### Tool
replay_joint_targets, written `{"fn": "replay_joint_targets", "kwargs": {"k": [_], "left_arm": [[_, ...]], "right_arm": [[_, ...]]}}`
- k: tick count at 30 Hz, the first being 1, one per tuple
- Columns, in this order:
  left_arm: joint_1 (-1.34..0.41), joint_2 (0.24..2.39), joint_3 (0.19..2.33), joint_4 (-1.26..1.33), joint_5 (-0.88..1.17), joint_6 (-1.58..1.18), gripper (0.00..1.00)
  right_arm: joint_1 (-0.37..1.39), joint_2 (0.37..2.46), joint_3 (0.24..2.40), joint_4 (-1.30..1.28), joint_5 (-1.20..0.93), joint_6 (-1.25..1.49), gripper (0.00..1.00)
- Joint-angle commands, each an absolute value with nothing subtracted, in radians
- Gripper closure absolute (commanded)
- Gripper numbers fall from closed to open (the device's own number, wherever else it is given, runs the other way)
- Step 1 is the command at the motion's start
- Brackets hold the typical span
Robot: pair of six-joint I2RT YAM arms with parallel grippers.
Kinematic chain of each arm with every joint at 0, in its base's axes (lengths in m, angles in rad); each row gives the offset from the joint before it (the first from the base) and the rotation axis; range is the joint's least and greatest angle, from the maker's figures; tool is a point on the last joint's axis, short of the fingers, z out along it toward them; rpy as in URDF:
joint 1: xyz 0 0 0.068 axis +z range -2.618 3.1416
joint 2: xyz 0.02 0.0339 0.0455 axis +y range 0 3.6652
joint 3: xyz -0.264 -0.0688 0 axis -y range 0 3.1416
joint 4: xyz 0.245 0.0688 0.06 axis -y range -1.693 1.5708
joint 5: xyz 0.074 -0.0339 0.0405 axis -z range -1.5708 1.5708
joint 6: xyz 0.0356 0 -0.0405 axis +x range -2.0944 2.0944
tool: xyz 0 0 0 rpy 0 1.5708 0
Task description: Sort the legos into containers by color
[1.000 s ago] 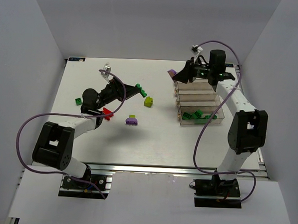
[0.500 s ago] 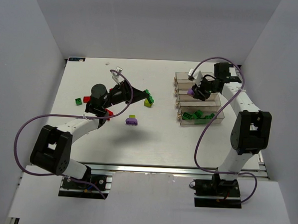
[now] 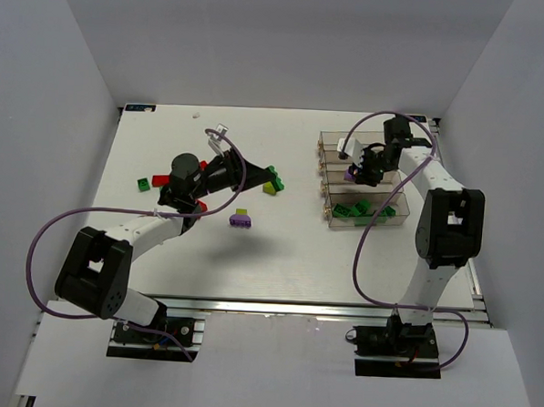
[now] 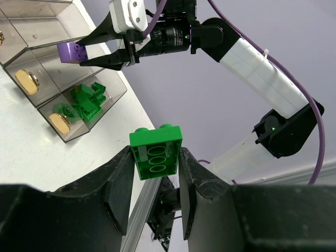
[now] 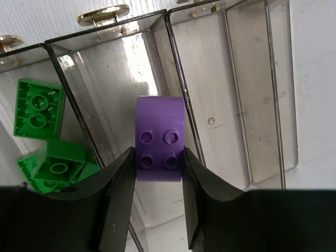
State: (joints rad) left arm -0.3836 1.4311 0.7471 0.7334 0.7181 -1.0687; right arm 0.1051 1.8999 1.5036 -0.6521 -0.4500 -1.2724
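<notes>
In right hand (image 5: 157, 160) purple lego (image 5: 159, 131); in left hand (image 4: 155, 164) green lego (image 4: 156, 148).

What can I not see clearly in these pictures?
Top external: small red plastic brick, mostly under the left arm.
Right wrist: green plastic brick in the clear smoky bin, partly behind the right pincer.
Top external: which bin lies under the purple plastic brick, too small.

Four smoky clear containers (image 3: 335, 143) are sitting by the bench's right edge, green legos (image 3: 358, 209) lying in the nearest, a purple brick (image 5: 159, 137) hanging above the middle ones, a green brick (image 4: 156, 152) aloft mid-bench.
</notes>
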Motion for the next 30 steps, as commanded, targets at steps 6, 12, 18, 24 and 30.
{"fn": "replay_joint_targets", "kwargs": {"k": [6, 12, 18, 24, 30], "left_arm": [[-0.403, 1.414, 0.787, 0.707, 0.712, -1.037, 0.97], [-0.42, 1.428, 0.811, 0.678, 0.704, -1.016, 0.97], [-0.459, 1.463, 0.854, 0.6, 0.701, -0.966, 0.97], [-0.514, 1.52, 0.926, 0.546, 0.684, -0.928, 0.97], [-0.62, 1.712, 1.095, 0.485, 0.641, -0.884, 0.97]], "right_arm": [[0.101, 1.927, 1.545, -0.637, -0.43, -1.293, 0.73], [0.101, 1.936, 1.552, -0.632, -0.414, -1.269, 0.51], [0.084, 1.905, 1.56, -0.632, -0.443, -1.194, 0.43], [0.016, 1.835, 1.574, -0.551, -0.494, -0.917, 0.11], [-0.188, 1.773, 1.58, -0.457, -0.673, -0.601, 0.11]]}}
